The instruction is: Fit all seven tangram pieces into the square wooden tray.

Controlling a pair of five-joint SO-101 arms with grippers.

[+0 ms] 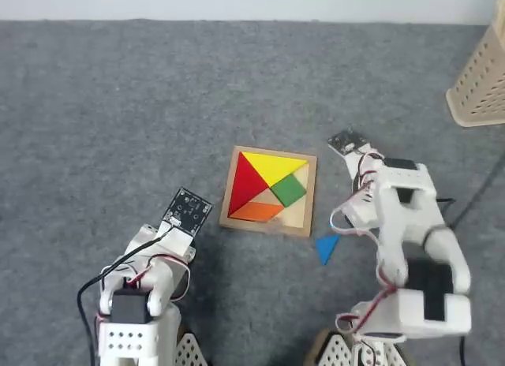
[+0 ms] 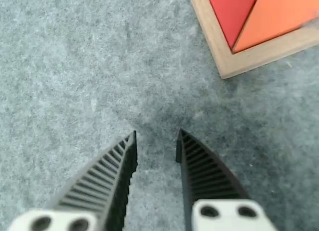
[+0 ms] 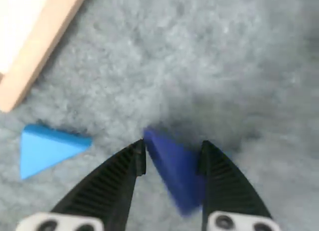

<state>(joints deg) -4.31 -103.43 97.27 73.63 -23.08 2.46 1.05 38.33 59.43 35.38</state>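
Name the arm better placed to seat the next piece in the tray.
Right. The right gripper straddles the dark blue piece, with the light blue triangle close by. The left gripper is open over bare carpet beside the tray.

Carpeted indoor room: grey carpet [image 1: 118, 106], beige slotted basket [image 1: 483, 74], pale wall [image 1: 237, 1].

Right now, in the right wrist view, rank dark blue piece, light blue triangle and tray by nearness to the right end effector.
1. Dark blue piece, inside the end effector.
2. Light blue triangle, lying beside it.
3. Tray, its corner farthest off.
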